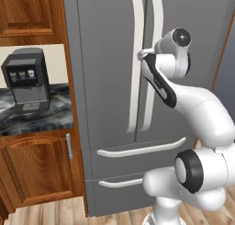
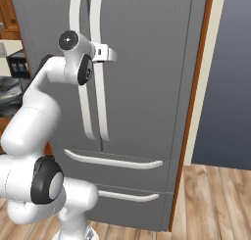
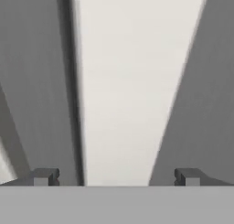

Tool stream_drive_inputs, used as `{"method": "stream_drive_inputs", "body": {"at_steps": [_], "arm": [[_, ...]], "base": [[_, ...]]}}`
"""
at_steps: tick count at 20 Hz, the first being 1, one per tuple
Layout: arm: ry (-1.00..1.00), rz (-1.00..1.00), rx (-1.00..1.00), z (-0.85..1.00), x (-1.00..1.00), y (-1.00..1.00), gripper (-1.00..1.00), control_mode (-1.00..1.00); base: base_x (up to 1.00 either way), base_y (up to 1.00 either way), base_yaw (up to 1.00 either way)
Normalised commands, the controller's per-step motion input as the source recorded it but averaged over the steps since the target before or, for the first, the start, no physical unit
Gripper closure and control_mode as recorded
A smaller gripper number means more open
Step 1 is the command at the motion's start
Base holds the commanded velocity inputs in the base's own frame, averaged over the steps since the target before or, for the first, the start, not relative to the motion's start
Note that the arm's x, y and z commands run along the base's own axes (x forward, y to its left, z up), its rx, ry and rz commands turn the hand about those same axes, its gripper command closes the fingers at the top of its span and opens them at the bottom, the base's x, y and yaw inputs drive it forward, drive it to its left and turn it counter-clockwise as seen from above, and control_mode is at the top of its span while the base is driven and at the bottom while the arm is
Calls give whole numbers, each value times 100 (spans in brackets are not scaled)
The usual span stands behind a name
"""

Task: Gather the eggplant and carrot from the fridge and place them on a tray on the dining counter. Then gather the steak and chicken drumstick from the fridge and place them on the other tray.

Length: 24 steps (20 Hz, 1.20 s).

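The grey fridge [image 1: 105,59] stands shut, its two long white vertical handles side by side at the door seam. My gripper [image 1: 146,54] is pressed up to the right door's handle [image 2: 98,97] at upper handle height. In the hand view the gripper [image 3: 116,176] is open. That white handle [image 3: 132,81] runs between the two fingertips [image 3: 45,176] without touching either. The eggplant, carrot, steak and chicken drumstick are hidden behind the shut doors. The trays and the dining counter are out of view.
Two drawers with white horizontal handles [image 1: 140,148] sit below the doors. Left of the fridge, a dark coffee machine [image 1: 25,79] stands on a marbled counter [image 1: 41,116] over wooden cabinets. A wood post [image 2: 196,97] and a blue-grey wall [image 2: 230,77] lie to the right.
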Motion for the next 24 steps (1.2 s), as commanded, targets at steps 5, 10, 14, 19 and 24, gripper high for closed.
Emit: {"method": "stream_drive_inputs", "body": {"at_steps": [5, 10, 14, 19, 24], "arm": [[2, 0, 0, 0, 42, -1, -100, -100], [0, 1, 0, 0, 35, -13, -100, -100], [1, 0, 0, 0, 36, -1, 100, -100], [0, 0, 0, 0, 15, 0, 100, -100], [-2, 0, 0, 0, -29, -10, 100, -100]], "base": [[0, 0, 0], [0, 0, 0], [0, 0, 0], [0, 0, 0], [0, 0, 0]]}}
